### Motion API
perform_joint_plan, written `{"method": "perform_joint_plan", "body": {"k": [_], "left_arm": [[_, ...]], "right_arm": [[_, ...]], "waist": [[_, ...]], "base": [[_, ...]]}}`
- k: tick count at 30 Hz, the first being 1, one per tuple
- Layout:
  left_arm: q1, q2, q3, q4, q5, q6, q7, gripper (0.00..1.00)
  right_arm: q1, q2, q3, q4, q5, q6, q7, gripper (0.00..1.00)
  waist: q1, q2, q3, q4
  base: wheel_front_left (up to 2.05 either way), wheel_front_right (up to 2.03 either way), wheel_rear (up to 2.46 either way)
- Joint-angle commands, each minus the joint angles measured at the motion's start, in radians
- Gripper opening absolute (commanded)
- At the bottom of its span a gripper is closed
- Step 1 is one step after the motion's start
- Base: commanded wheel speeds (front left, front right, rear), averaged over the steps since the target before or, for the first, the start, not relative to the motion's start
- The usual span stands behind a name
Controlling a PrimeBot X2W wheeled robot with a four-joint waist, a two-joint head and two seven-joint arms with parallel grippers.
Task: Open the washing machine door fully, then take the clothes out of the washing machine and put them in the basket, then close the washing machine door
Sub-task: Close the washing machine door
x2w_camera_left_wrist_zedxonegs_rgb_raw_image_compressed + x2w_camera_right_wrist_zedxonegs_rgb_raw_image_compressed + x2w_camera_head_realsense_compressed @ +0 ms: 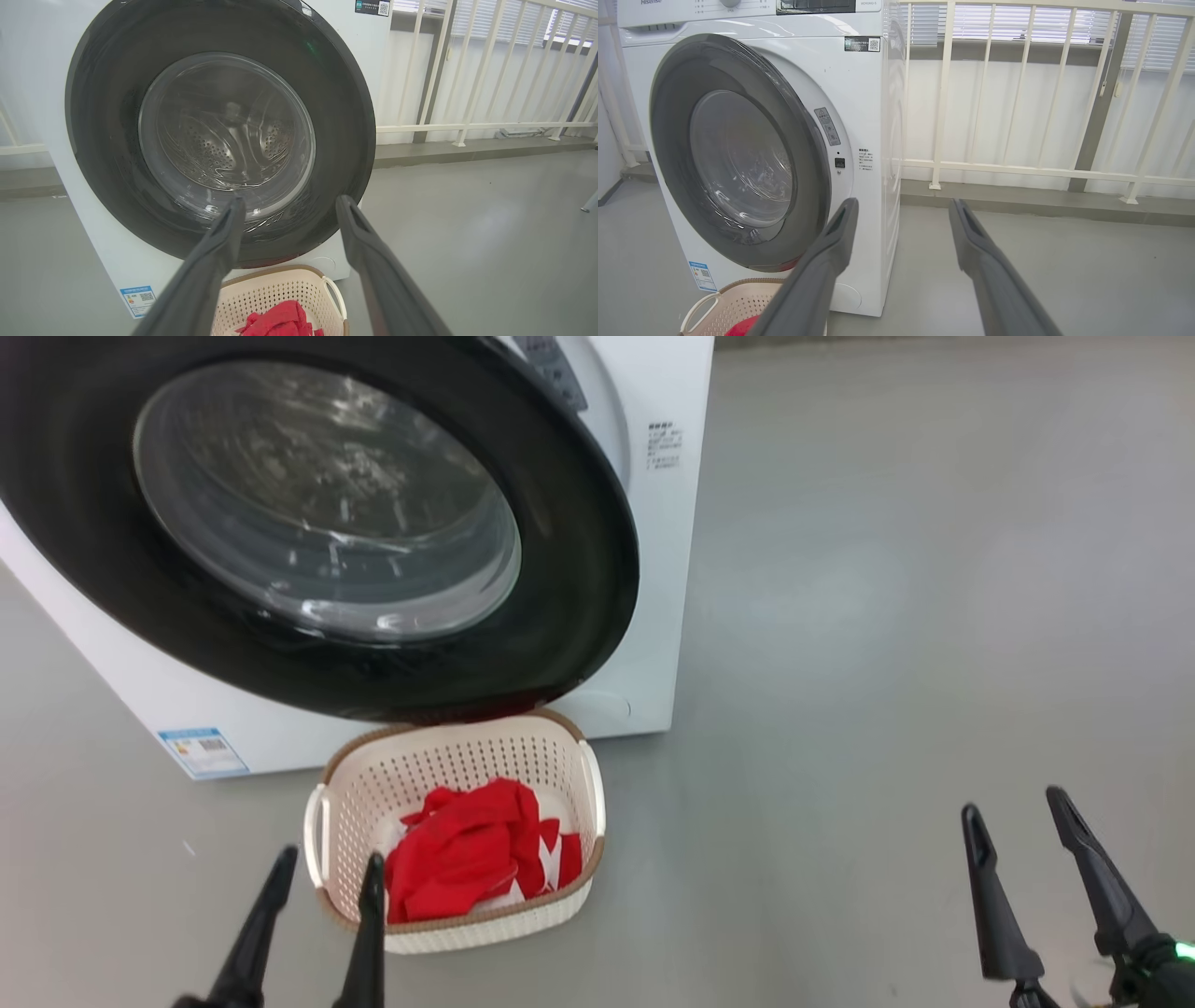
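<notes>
My left gripper [331,854] and right gripper [1013,800] are open and empty, the clothes [471,859] lie in the basket [448,765] in front of the washing machine [658,579], and my right wrist view shows a railing [942,93] beside it.

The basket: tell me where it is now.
Head view, lower middle: the basket stands on the floor before the washing machine, under the washing machine door, clothes inside, left gripper beside it.

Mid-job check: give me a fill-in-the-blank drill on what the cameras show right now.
1. The basket holds ___ clothes.
2. The left gripper and right gripper both stand ___.
3. The basket rests on the ___, before the washing machine.
Missing: red; open; floor.
</notes>
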Motion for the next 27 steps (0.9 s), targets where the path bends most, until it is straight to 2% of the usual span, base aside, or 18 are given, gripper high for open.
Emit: {"method": "perform_joint_plan", "body": {"k": [1, 11, 27], "left_arm": [[-0.007, 0.01, 0.043, -0.018, 0.008, 0.011, -0.012, 1.0], [0.076, -0.017, 0.08, -0.026, 0.05, 0.001, -0.012, 1.0], [0.109, -0.065, 0.12, -0.009, 0.104, -0.052, -0.012, 1.0]], "right_arm": [[-0.004, -0.018, 0.015, -0.027, -0.011, 0.004, -0.006, 1.0], [0.066, -0.018, 0.019, -0.029, 0.003, 0.004, -0.006, 1.0], [0.073, -0.018, 0.013, -0.04, 0.014, 0.004, -0.006, 1.0]], "waist": [[0.0, -0.0001, -0.033, -0.002], [0.0, -0.0001, -0.062, 0.007], [0.0, -0.0001, -0.057, 0.006]], "base": [[0.0, 0.0, 0.0], [0.0, 0.0, 0.0], [0.0, 0.0, 0.0]]}}
